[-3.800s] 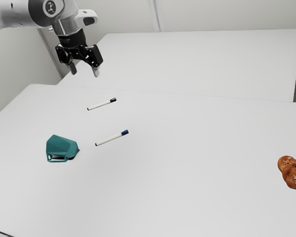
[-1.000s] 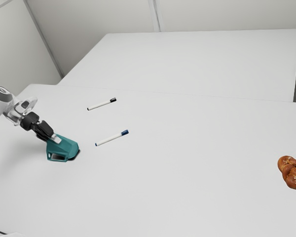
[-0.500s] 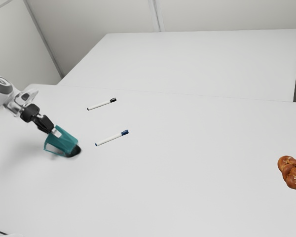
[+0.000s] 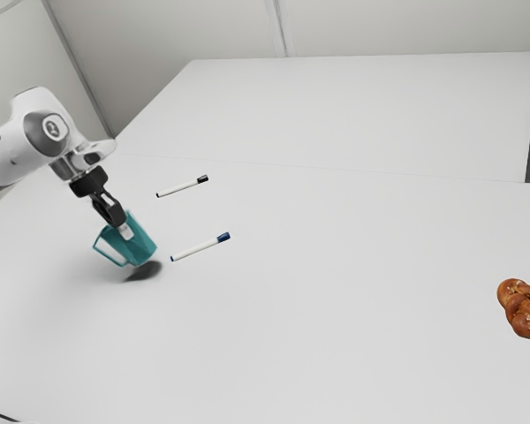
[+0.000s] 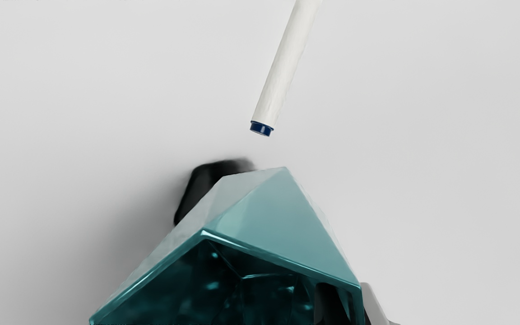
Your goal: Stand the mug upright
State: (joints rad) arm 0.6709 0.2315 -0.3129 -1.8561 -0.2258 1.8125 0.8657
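A teal mug (image 4: 136,245) was held off a white table (image 4: 336,300) by the black gripper (image 4: 124,232), near the exterior view's left. The gripper was closed on the mug's wall, with 1 dark finger (image 5: 327,304) inside the mouth and the other, pale-tipped one outside.

What had changed was the mug's pose and height. In the picture from 1.0 s earlier it lay on its side with the gripper down at it; 0.5 s later its mouth had begun to rise. At this moment its mouth faced upward at a slant, its base pointed down toward the exterior view's right, and its handle (image 4: 108,249) was on the exterior view's left. A dark shadow (image 4: 144,271) lay apart from the base, which suggested clearance beneath it.

For the task, this looked like most of the turn, but not the finish: the mug was tilted and unsupported. The remaining work seemed to be levelling the base, then lowering it gently. The blue-capped marker (image 4: 200,247) lay near the mug, so drifting that way risked a bump. A black-capped marker (image 4: 183,186) and a twisted brown pastry (image 4: 522,308) lay where they had been.
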